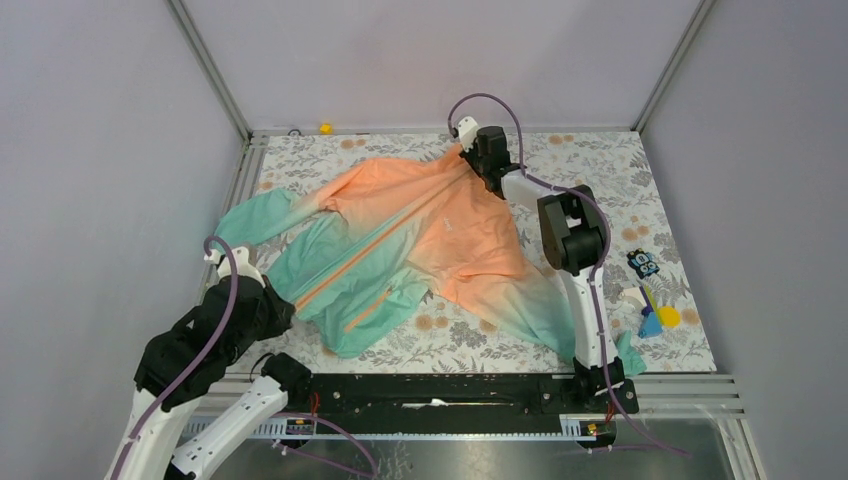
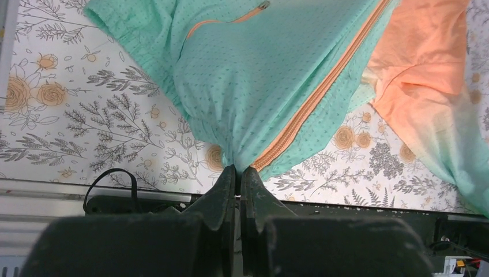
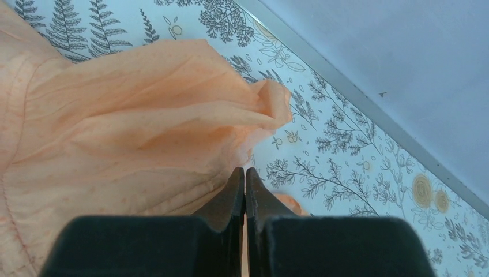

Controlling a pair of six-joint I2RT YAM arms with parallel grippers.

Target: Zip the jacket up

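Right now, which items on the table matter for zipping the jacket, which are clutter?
Job:
jacket, orange zipper, left gripper shut on the teal hem by the zipper's bottom, right gripper shut on the orange collar end.

Lying about:
small yellow object at the far edge, black-and-blue item and blue-and-yellow pieces at the right.

A robotics lab cell is showing here: plain grey panel walls [image 1: 100,150] and aluminium frame posts [image 1: 210,68] are boxing in a floral-print counter [image 1: 600,165], and white-and-black robot arms [image 1: 585,300] trailing purple cables [image 1: 232,290] are standing bolted to a black metal rail [image 1: 440,392] at its near edge.
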